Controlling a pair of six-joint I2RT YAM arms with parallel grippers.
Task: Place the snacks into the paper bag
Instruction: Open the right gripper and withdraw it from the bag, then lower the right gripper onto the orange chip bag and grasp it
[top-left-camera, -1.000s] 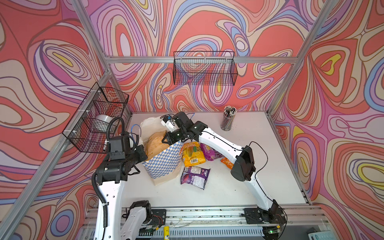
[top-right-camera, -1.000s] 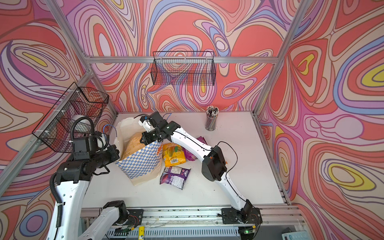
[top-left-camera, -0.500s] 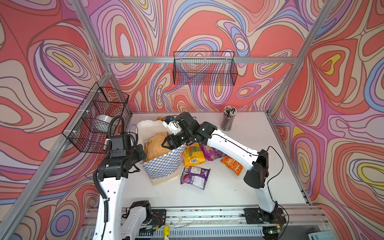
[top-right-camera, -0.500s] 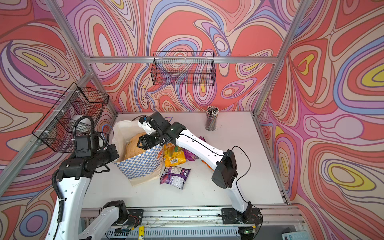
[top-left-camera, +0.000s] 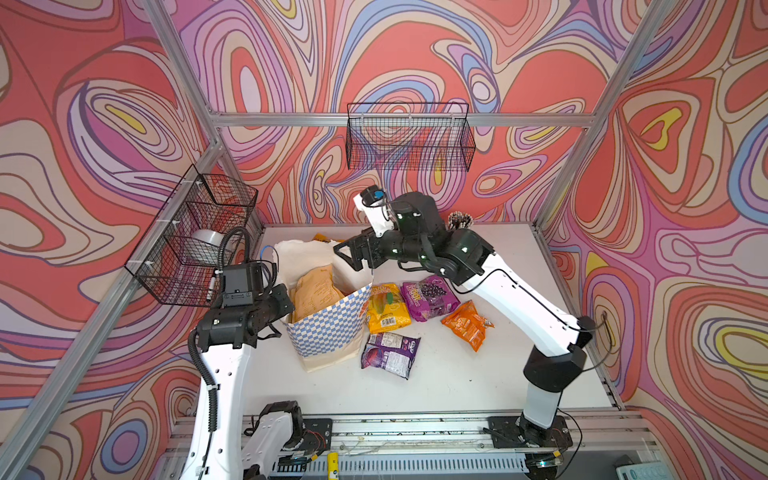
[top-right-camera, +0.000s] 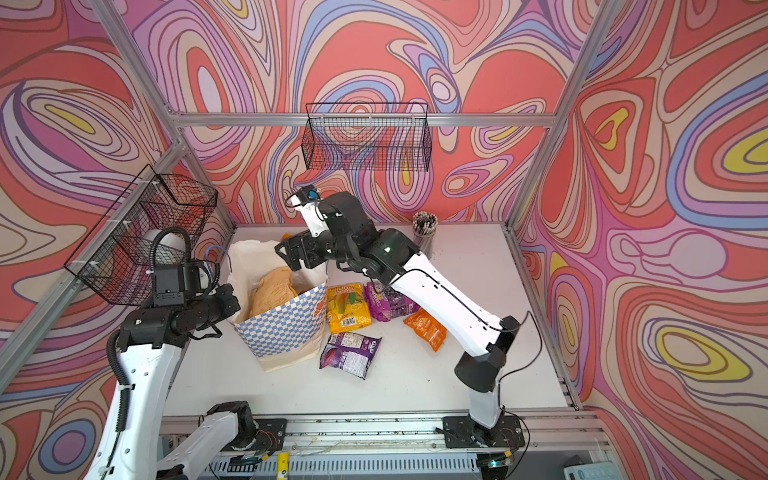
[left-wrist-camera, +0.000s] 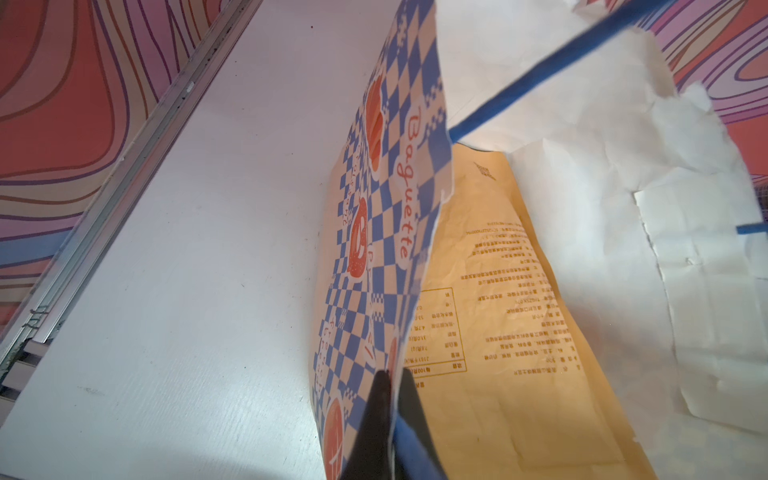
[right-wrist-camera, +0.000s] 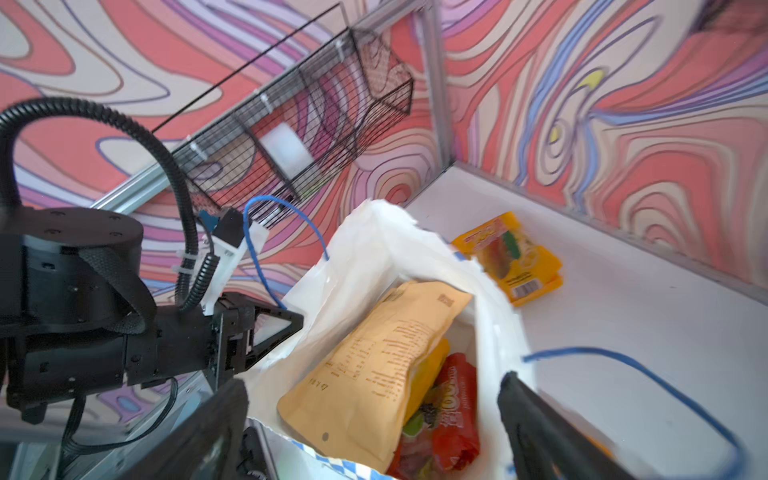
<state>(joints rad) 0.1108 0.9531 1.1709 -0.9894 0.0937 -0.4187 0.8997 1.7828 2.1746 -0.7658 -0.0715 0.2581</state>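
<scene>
1. In both top views the right gripper (top-left-camera: 353, 255) (top-right-camera: 293, 257) hangs over the open mouth of the paper bag (top-left-camera: 328, 332) (top-right-camera: 286, 332). Its jaws are spread wide with nothing between them.
2. The left gripper (top-left-camera: 290, 306) (top-right-camera: 235, 300) meets the bag's rim on the side away from the loose snacks. From above, its jaws cannot be made out.
3. A printed yellow packet (top-left-camera: 316, 291) (top-right-camera: 272, 291) stands inside the bag, leaning on its wall.
4. Just beside the bag lies a yellow fruit packet (top-left-camera: 386, 307) marked "100%". A purple grape packet (top-left-camera: 428, 297) sits past it and an orange packet (top-left-camera: 467, 324) farther out. A face-down purple packet (top-left-camera: 388, 349) lies by the bag's base, and a far yellow packet (top-left-camera: 322, 237) peeks out behind the bag.
5. In the left wrist view the left gripper (left-wrist-camera: 392, 399) has its jaws pressed together on the bag's (left-wrist-camera: 374, 249) checkered rim. The paper is pinched between them, next to a blue cord handle (left-wrist-camera: 540, 70).
6. The bag's outside reads "Baguette" in red script with orange bread pictures. The printed yellow packet (left-wrist-camera: 498, 311) inside shows a table and small text too fine to read.
7. In the right wrist view the right gripper (right-wrist-camera: 374, 382) holds its fingers (right-wrist-camera: 536, 419) far apart above the bag (right-wrist-camera: 365, 249), touching nothing.
8. Inside the bag, the printed yellow packet (right-wrist-camera: 382, 353) lies over a red packet (right-wrist-camera: 457, 407) with blurred lettering. The far yellow packet (right-wrist-camera: 511, 257) lies outside, just beyond the bag.
9. The left gripper (right-wrist-camera: 270, 332) is clamped on the bag's rim.
</scene>
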